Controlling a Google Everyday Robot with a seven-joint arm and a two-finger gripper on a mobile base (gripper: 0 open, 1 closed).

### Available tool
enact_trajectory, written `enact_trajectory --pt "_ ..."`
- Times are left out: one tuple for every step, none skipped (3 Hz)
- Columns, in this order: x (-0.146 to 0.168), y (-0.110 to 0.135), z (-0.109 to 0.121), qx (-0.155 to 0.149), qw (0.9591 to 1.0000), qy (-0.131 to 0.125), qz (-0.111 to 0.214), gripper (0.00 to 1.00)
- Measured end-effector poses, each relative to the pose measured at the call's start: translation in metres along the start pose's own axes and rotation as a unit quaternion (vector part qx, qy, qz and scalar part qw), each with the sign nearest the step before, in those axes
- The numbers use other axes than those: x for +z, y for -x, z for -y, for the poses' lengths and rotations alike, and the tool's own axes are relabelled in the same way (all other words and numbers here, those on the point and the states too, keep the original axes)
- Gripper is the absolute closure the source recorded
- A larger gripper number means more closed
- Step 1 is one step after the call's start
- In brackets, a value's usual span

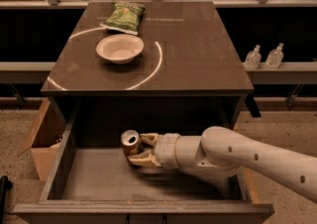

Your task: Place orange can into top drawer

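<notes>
Cardboard box sits far left, beside the cabinet. Drawer is open. On the cabinet top, chip bag at the back, bowl just in front of it. I see the can inside the drawer, toward the back, left of centre, silver top tilted up. Gripper is opening at the can on its right side. I cannot tell if the can touches the drawer floor. Arm enters from the right. Two bottles stand far right.
</notes>
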State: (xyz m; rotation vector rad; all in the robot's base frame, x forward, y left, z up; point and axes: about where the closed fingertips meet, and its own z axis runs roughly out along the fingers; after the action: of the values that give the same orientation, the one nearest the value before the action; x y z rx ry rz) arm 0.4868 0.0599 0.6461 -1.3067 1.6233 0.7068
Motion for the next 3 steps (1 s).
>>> enact_trajectory --pt "-0.005 -0.005 -0.004 0.017 0.9998 -0.006 -0.011 0.12" --pt "-0.022 -0.007 -0.006 0.039 0.9988 -0.019 -0.023 0.00" --pt "-0.060 -0.005 0.002 0.065 0.9949 -0.066 -0.039 0.00"
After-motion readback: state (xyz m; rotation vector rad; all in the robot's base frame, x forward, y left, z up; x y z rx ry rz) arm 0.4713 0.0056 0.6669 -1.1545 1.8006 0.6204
